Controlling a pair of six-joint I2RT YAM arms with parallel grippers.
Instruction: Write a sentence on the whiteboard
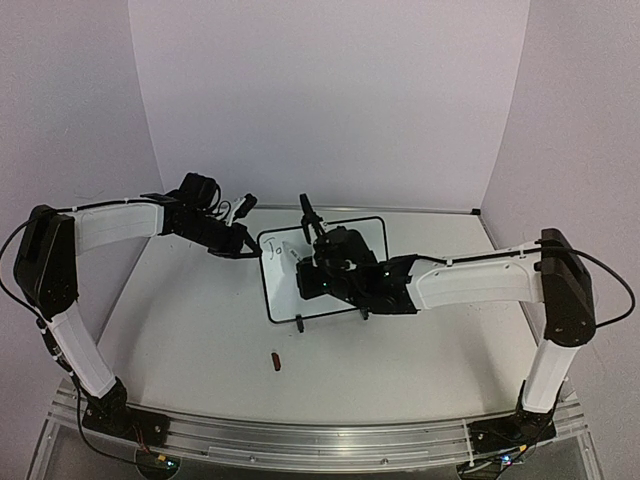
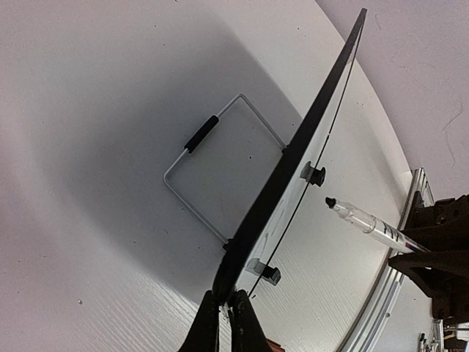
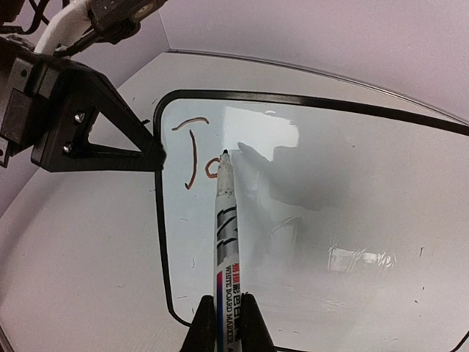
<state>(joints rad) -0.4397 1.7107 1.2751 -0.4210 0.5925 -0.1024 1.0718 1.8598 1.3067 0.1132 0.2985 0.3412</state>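
The writing step is under way. A J and the start of a second, rounded letter are seen in reddish ink near the upper left corner of the whiteboard (image 3: 330,220). The marker (image 3: 226,235) is gripped by its barrel between the closed right fingers (image 3: 253,326), and its tip is set on the board just beside the rounded stroke. The upper part of the board's left edge is clamped by the closed left fingers (image 2: 245,326), so the board is steadied.

Most of the sentence is judged to be unwritten. For the next move, light and even pressure is called for. The second letter is to be finished and the tip carried rightward, while the left hold is kept firm.

The whiteboard is placed toward the far middle of the desk (image 1: 200,330), propped at a lean on a wire stand (image 2: 212,158) behind it. It is a small glossy white panel with a thin black round-cornered frame and two small black clips at its lower edge. Glare and shadow are mirrored in its surface. A small red piece (image 1: 276,361), possibly a cap, is seen nearer the front edge.
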